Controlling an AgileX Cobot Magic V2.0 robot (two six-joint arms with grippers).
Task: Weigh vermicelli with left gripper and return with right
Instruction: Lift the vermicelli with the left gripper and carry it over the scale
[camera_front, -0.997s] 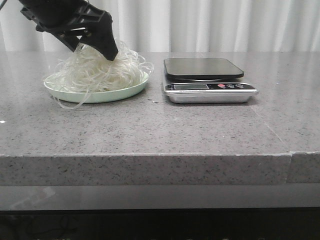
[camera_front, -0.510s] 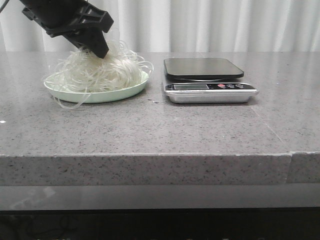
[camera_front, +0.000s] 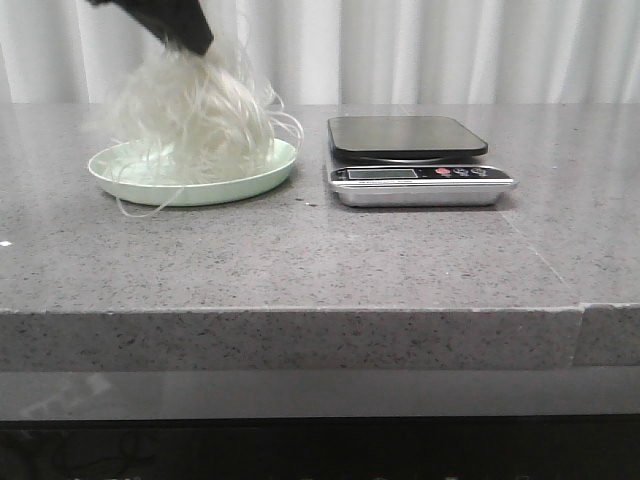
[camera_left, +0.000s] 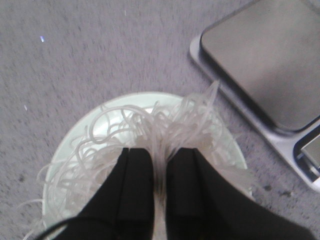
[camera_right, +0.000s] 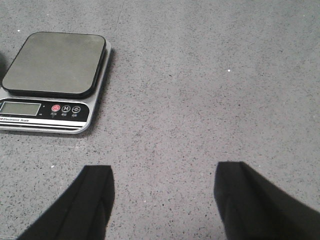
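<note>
The vermicelli (camera_front: 195, 115) is a fluffy bundle of thin white strands, drawn up above the pale green plate (camera_front: 240, 182) with its lower ends still trailing into it. My left gripper (camera_front: 195, 42) is shut on the top of the bundle, at the upper left of the front view. In the left wrist view the vermicelli (camera_left: 165, 122) is pinched between the black fingers of the left gripper (camera_left: 160, 155). The scale (camera_front: 415, 160) stands right of the plate with its black platform (camera_right: 55, 62) bare. My right gripper (camera_right: 162, 190) hangs open over bare counter, nothing between its fingers.
The plate (camera_left: 75, 145) and scale (camera_left: 265, 65) sit side by side on a grey speckled stone counter. The counter's front edge (camera_front: 300, 312) runs across the front view. A white curtain hangs behind.
My left gripper has risen out of the plate, pulling the vermicelli up into a tall hanging bundle. The scale has not moved.
</note>
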